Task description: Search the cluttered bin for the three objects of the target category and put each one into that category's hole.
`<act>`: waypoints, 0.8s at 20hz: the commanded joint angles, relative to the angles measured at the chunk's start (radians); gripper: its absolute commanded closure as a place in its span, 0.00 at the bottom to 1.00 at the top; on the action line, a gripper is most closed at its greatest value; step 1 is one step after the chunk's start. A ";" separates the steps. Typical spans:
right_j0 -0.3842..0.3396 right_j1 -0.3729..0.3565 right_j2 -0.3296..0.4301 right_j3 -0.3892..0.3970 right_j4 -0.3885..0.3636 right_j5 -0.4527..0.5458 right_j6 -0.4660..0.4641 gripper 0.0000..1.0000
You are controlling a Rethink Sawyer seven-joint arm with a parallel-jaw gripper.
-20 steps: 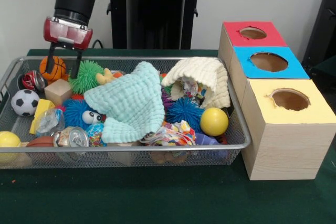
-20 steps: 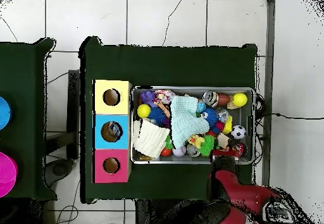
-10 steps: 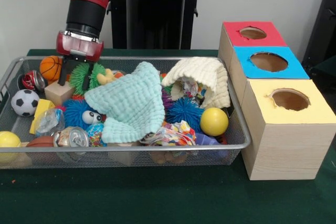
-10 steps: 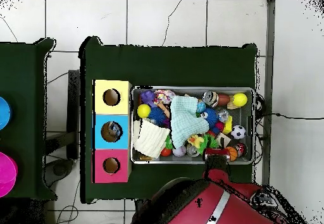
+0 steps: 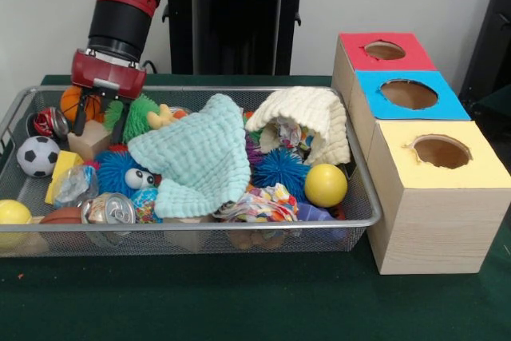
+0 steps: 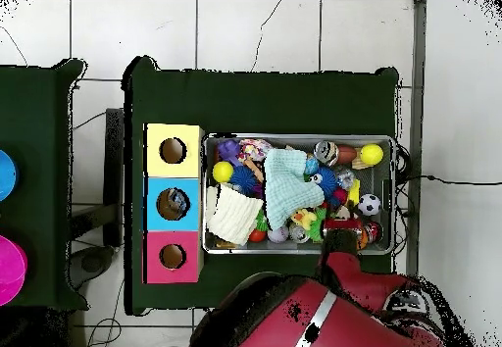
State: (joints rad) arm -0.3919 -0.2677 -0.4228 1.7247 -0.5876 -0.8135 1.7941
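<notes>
My gripper (image 5: 100, 123) hangs open in the far left corner of the wire bin (image 5: 200, 227). Its two fingers straddle the top of a wooden block (image 5: 86, 141) and grip nothing. An orange basketball (image 5: 72, 101) sits just behind the fingers, and a green spiky ball (image 5: 142, 113) lies right beside them. In the overhead view the gripper (image 6: 340, 227) is at the bin's lower right, with the arm hiding the objects beneath it. Three hole boxes stand beside the bin: red (image 5: 383, 49), blue (image 5: 409, 93) and yellow (image 5: 441, 152).
A mint cloth (image 5: 200, 157) covers the middle of the bin and a cream cloth its far right corner. Around them lie a soccer ball (image 5: 37, 156), a yellow ball (image 5: 325, 185), a blue spiky ball (image 5: 279, 169), a drink can (image 5: 108, 209) and a red can (image 5: 52, 121).
The gripper first swung from over the basketball right towards the green spiky ball. It then came back left and a little lower, over the wooden block. It stayed open throughout.
</notes>
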 commanded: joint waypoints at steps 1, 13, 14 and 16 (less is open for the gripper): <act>0.057 -0.032 0.025 -0.167 0.026 0.080 0.007 0.00; 0.052 0.040 0.033 -0.254 0.029 0.093 0.028 0.00; 0.044 0.052 0.042 -0.275 0.016 0.109 0.036 0.00; 0.028 0.078 0.056 -0.305 0.008 0.117 0.046 0.00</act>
State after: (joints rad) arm -0.3377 -0.2806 -0.4478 1.5814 -0.5882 -0.8133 1.7941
